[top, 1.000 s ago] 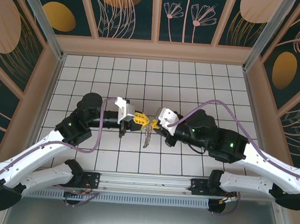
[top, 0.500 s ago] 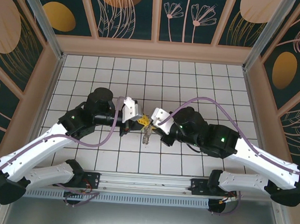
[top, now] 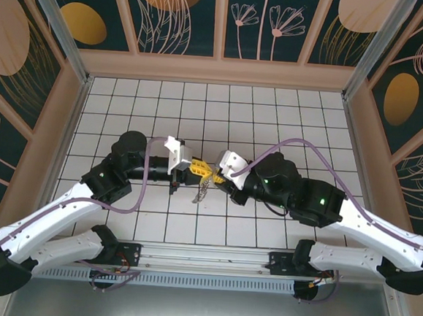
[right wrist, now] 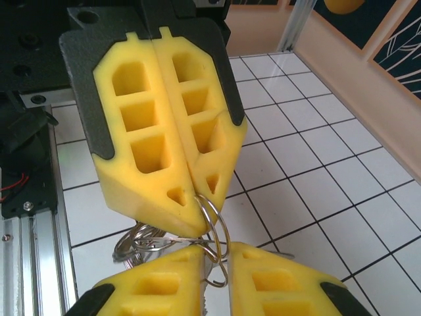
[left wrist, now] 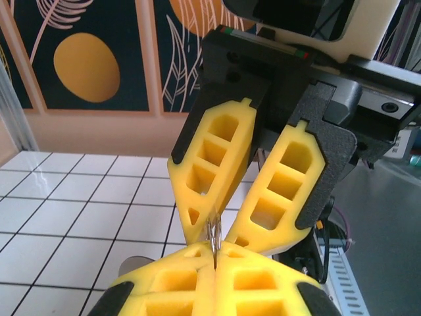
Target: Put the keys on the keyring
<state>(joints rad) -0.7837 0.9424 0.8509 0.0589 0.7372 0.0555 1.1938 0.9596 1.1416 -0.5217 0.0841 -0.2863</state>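
The keyring [right wrist: 222, 224] is a thin silvery wire loop held up above the tiled floor. My left gripper [left wrist: 215, 255] is shut on it, and the wire [left wrist: 214, 236] sticks up from between its yellow pads. The left gripper [right wrist: 197, 196] also appears from the right wrist, pinching the loop's top. My right gripper [right wrist: 216, 255] faces it tip to tip, with a narrow gap between its pads that the loop passes through. Silvery keys [right wrist: 135, 247] hang in a bunch below the loop. From above, left gripper [top: 194, 169] and right gripper [top: 212, 174] meet mid-table, with the keys [top: 202, 192] dangling beneath.
The white tiled floor [top: 273, 119] is walled by a wooden rim [top: 218, 71] on three sides. A metal rail with the arm bases [top: 203, 260] runs along the near edge. Both arms bend inward across the near half of the floor.
The right gripper's pads have parted slightly around the keyring. Both grippers have barely moved since half a second ago. The left grip is unchanged.
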